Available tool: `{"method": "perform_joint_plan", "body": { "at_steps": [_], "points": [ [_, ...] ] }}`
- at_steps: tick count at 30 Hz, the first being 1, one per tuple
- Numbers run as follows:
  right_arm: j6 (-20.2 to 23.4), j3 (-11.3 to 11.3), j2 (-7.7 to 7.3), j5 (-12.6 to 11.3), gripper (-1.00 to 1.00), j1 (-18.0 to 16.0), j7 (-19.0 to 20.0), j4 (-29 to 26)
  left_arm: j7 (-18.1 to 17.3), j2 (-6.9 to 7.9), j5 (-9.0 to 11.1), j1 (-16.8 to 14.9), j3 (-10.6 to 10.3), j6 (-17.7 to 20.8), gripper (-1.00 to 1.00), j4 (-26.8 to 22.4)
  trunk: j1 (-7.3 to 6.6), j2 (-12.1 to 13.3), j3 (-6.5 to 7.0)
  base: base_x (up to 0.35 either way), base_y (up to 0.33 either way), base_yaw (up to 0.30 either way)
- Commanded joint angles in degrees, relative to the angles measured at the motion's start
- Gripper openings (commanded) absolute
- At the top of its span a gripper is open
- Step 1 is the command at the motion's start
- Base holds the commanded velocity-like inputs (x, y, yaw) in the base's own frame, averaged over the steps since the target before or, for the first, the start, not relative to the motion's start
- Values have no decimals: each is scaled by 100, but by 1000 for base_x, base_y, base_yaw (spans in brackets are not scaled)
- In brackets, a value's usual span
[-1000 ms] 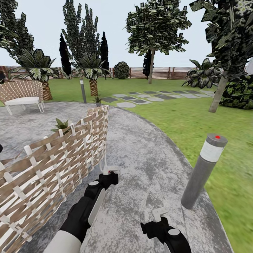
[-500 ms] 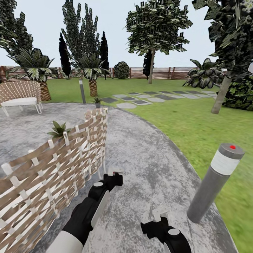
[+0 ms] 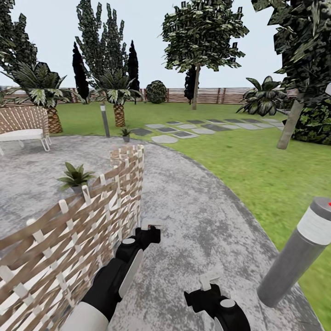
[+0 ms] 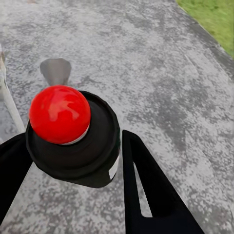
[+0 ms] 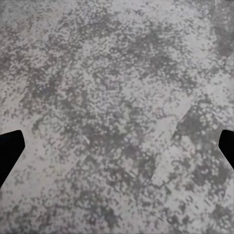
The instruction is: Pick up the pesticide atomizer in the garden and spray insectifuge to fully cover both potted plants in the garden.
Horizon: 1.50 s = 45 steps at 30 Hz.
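Pesticide atomizer (image 4: 73, 139) clamped in left hand (image 3: 149, 228); right hand (image 3: 209, 279) spread wide.

No legible text, labels, brands, numbers or signs in any view. Lamp post (image 3: 299, 257) at near right: white band, blank, with a plain red dot on its cap. Bottle (image 4: 73, 139) seen from the left wrist: black cap with a plain red ball, and a small pale patch on its side with no print readable. Patio (image 5: 117, 97) paving: mottled grey, unmarked.
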Motion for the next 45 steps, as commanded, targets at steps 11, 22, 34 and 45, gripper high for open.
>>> {"method": "perform_joint_plan", "body": {
  "at_steps": [11,22,34,45],
  "points": [
    [30,-3,1,-6,100,-3,-1,-7,54,2,60,-3,-13,23,-100,-8,-1,-2,-6,6,5,-185],
    [30,-2,0,-10,100,-3,-1,-7,54,2,60,-3,-13,23,-100,-8,-1,-2,-6,0,0,-274],
    [30,-1,0,-7,100,-3,-1,-7,54,2,60,-3,-13,23,-100,-8,-1,-2,-6,108,75,-160],
    [30,-1,0,-6,100,-3,-1,-7,54,2,60,-3,-13,23,-100,-8,-1,-2,-6,148,23,-2]
  ]
}}
